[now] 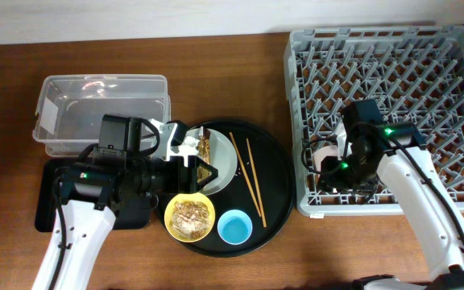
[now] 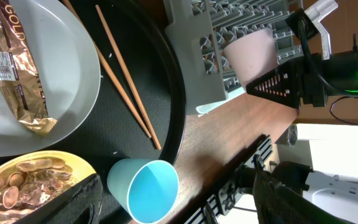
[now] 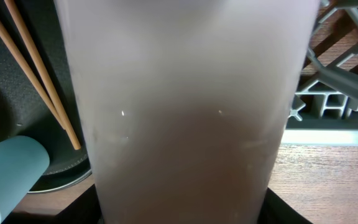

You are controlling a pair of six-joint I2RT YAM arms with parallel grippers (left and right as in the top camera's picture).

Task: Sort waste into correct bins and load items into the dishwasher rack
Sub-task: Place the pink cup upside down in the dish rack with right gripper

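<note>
A brown wooden table (image 1: 240,48) runs up to a pale wall (image 1: 135,16). On it stand one grey rack (image 1: 425,56), one round black tray (image 1: 276,185), one clear box (image 1: 103,80) and one flat black tray (image 1: 51,209).

The round tray carries one plate (image 1: 225,161) with a gold wrapper (image 2: 11,68), two chopsticks (image 2: 128,76), one yellow bowl (image 1: 168,219) of brown scraps (image 1: 190,216) and one blue cup (image 1: 235,227).

The left gripper (image 1: 198,165) hovers over the plate, fingers spread wide, holding nothing. The right gripper (image 1: 334,167) clasps the one pink cup (image 2: 250,53) inside the rack, at the corner near the round tray.
</note>
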